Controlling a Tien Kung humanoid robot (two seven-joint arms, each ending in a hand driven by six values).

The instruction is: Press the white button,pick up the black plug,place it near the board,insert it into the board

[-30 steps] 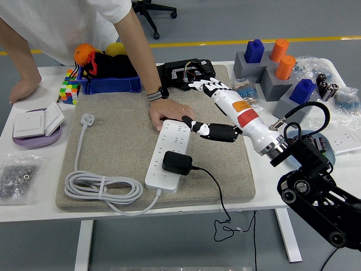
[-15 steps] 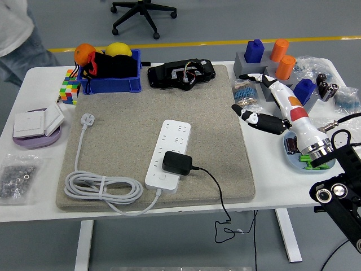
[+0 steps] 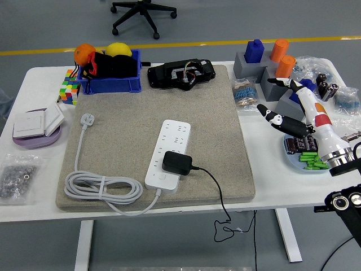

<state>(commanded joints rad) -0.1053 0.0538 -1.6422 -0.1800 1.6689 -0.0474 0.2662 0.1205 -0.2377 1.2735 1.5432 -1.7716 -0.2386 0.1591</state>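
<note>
A white power strip (image 3: 168, 153) lies on the grey mat (image 3: 124, 130) in the middle of the table. A black plug (image 3: 176, 163) sits on the strip's near end, and its black cord (image 3: 217, 195) runs off the table's front edge. The strip's white cable (image 3: 101, 189) is coiled at the mat's front left, ending in a white plug (image 3: 87, 119). My right hand (image 3: 285, 107) hovers over the table's right side, well away from the strip, with fingers spread and nothing in them. My left arm is out of view.
A blue bin (image 3: 110, 84) with fruit and a black device (image 3: 180, 73) stand at the back. Grey blocks with blue and orange pegs (image 3: 271, 65) are at the back right. A blue dish (image 3: 307, 158) lies under my right arm. A switch plate (image 3: 36, 124) sits left.
My right hand has drawn back from over the power strip to the table's right side. The person who had a hand on the strip has left the table.
</note>
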